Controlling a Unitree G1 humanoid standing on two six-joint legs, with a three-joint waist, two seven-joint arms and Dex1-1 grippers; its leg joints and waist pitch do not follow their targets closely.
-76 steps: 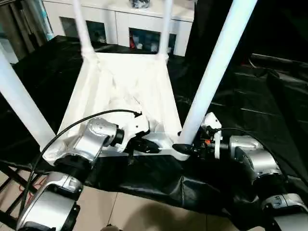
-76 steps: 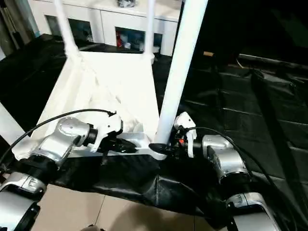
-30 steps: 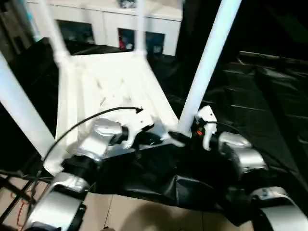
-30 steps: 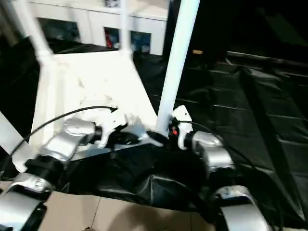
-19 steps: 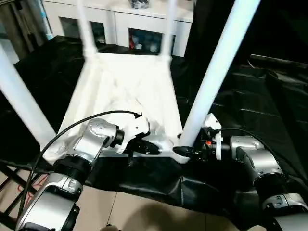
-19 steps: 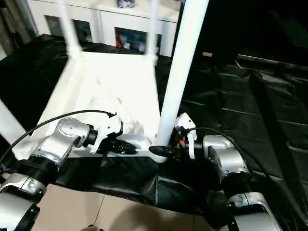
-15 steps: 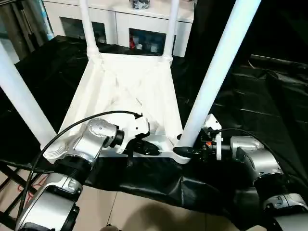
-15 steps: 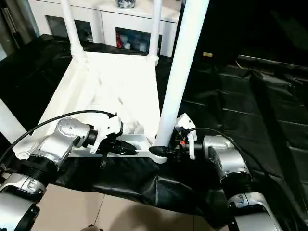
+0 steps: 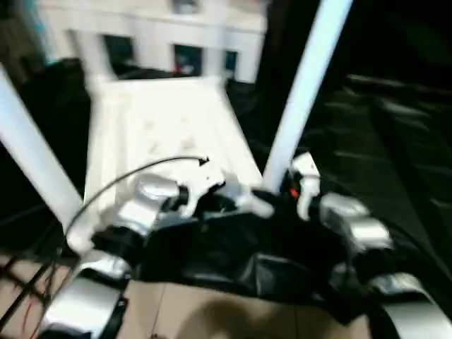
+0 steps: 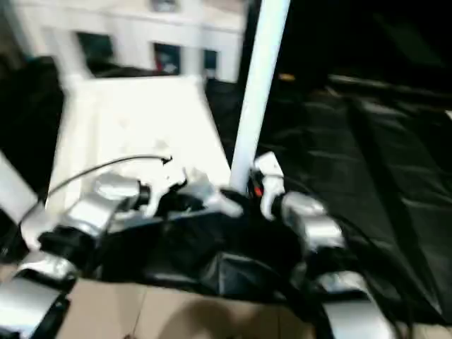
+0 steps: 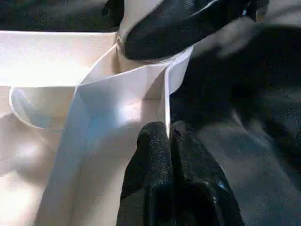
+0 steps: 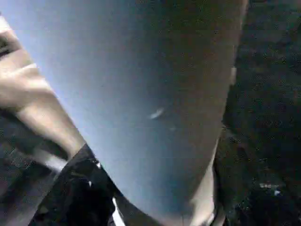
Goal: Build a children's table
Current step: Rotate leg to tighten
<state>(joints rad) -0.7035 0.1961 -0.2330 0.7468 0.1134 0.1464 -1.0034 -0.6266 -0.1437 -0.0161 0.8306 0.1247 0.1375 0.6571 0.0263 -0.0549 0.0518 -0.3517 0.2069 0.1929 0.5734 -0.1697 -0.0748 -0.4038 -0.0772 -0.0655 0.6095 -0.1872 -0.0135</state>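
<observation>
The children's table (image 9: 162, 134) lies upside down on a desk (image 9: 395, 134) draped in black sheeting, legs pointing up, its near edge at the desk's front edge. The left gripper (image 11: 170, 141) has its fingers (image 11: 150, 160) pinched shut on the thin rim wall of the tabletop beside the near right corner socket. The right gripper (image 9: 272, 201) sits at the base of the near right leg (image 9: 300, 92); whether its fingers are clamped on the leg or merely around it I cannot tell.

The main risk, as I judge it, is the thin rim slipping out of the left pinch if the top is pulled or twisted, letting it slide off the front edge. A loose hold on the leg could let it tilt in its socket and seat crookedly. The slack sheeting (image 9: 240, 261) bunched under the corner could also snag or drag along.
</observation>
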